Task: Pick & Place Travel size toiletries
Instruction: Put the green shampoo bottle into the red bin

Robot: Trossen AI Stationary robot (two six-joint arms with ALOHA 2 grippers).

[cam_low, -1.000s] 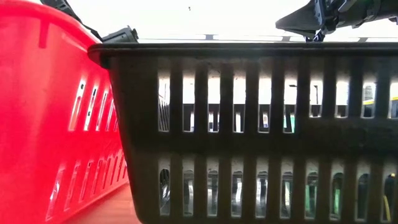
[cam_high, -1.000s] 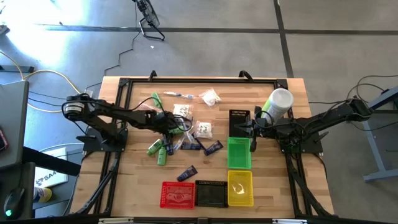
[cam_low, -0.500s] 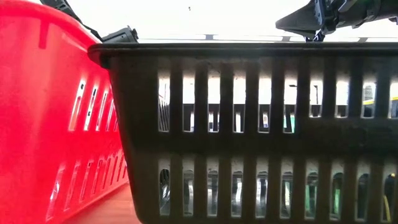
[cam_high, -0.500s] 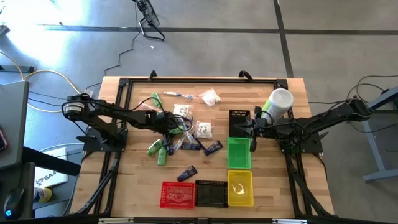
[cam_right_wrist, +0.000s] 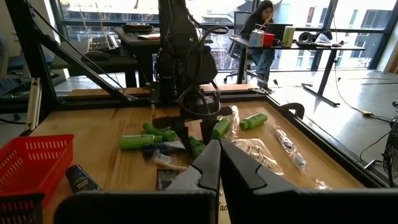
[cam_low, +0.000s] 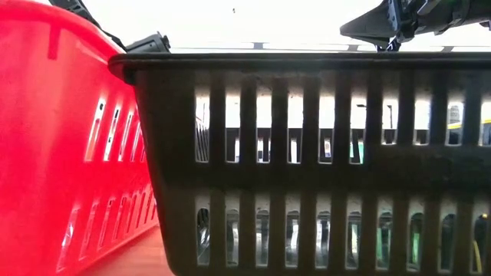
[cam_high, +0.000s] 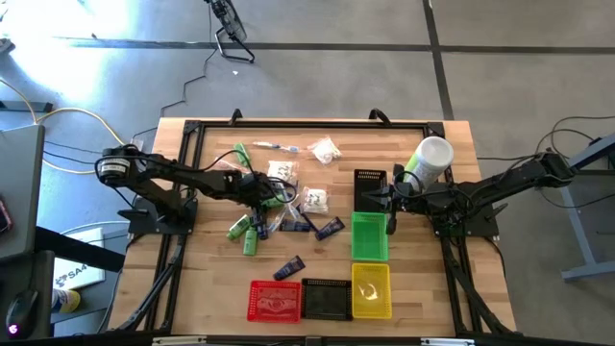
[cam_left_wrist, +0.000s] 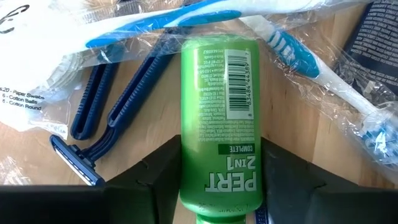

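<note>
Bright window backlight washes out the low view; elsewhere sharp.

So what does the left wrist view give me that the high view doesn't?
Only the left wrist view shows the green bottle lying between the left tool's fingers, its label readable, with blue razors and a wrapped toothbrush on the wood beside it. Only the high view shows the layout: red basket, black basket, yellow basket, green basket, white cup, and the right tool by the green basket. Both show the left tool low over the pile of toiletries.
</note>
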